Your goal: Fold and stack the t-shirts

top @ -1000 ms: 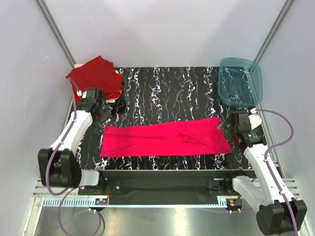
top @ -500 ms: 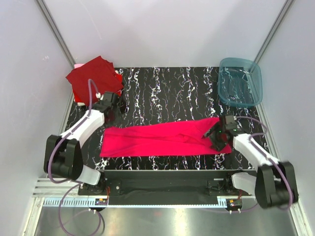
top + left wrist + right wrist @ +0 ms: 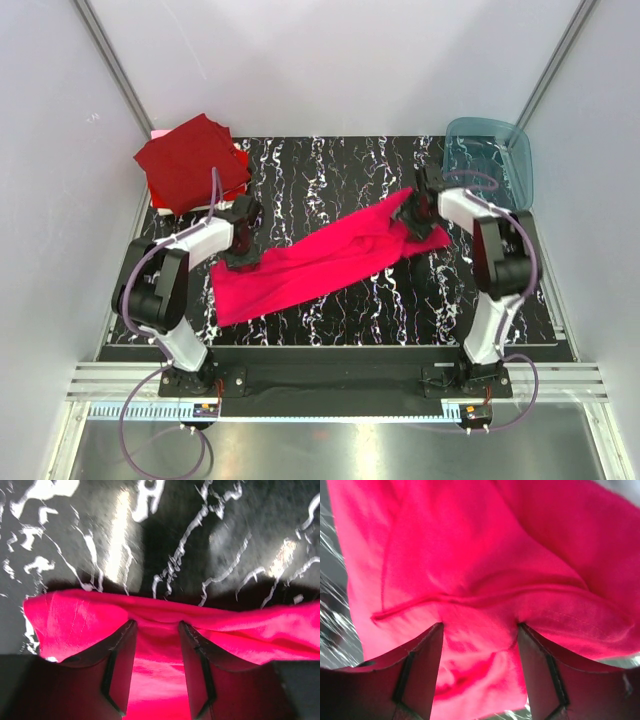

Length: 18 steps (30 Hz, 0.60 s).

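The magenta-pink t-shirt (image 3: 330, 255), folded into a long strip, lies slanted across the black marbled table (image 3: 330, 170), from near left to far right. My left gripper (image 3: 240, 258) is on the strip's left end, part open, its fingers (image 3: 122, 670) apart on the cloth. My right gripper (image 3: 408, 212) holds the strip's far right end, part open, with bunched pink cloth (image 3: 470, 555) beneath and between its fingers (image 3: 420, 680). A stack of folded dark red t-shirts (image 3: 190, 160) sits at the back left corner.
A teal translucent bin (image 3: 505, 150) stands at the back right corner, just behind the right arm. White enclosure walls close in the table on three sides. Both arm bases stand at the near edge.
The right gripper took the shirt's right end and carried it back and leftward, so the strip now lies diagonal. The left gripper came down onto the left end and is still part open on it.
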Each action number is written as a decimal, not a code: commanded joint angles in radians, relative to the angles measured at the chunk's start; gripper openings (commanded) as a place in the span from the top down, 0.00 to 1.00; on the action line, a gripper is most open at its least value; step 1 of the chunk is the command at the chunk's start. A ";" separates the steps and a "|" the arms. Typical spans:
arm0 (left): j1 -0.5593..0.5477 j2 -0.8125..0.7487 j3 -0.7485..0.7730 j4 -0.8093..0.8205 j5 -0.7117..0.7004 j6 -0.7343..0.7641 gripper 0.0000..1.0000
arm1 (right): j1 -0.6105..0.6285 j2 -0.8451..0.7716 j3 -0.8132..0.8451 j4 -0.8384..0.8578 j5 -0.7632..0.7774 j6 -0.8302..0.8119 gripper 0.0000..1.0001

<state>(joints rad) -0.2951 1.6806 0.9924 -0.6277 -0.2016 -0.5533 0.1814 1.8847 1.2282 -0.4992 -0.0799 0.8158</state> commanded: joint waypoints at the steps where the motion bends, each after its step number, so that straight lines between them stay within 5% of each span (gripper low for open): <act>1: -0.048 -0.013 -0.075 -0.055 0.020 -0.049 0.54 | 0.029 0.213 0.358 -0.074 0.035 -0.052 0.33; 8: -0.192 -0.166 -0.247 0.051 0.303 -0.215 0.51 | 0.085 0.778 1.197 -0.255 -0.147 -0.098 0.37; 11: -0.358 -0.208 -0.236 0.071 0.315 -0.316 0.50 | 0.098 1.025 1.589 -0.283 -0.295 -0.109 0.37; 15: -0.565 -0.242 -0.218 0.115 0.369 -0.451 0.50 | 0.098 0.948 1.428 -0.011 -0.359 -0.116 0.28; 18: -0.639 -0.292 -0.172 0.047 0.320 -0.493 0.48 | 0.093 0.881 1.369 -0.034 -0.287 -0.184 0.23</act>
<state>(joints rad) -0.8829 1.4574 0.7795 -0.5274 0.0864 -0.9356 0.2787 2.8204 2.6411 -0.5186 -0.3870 0.7151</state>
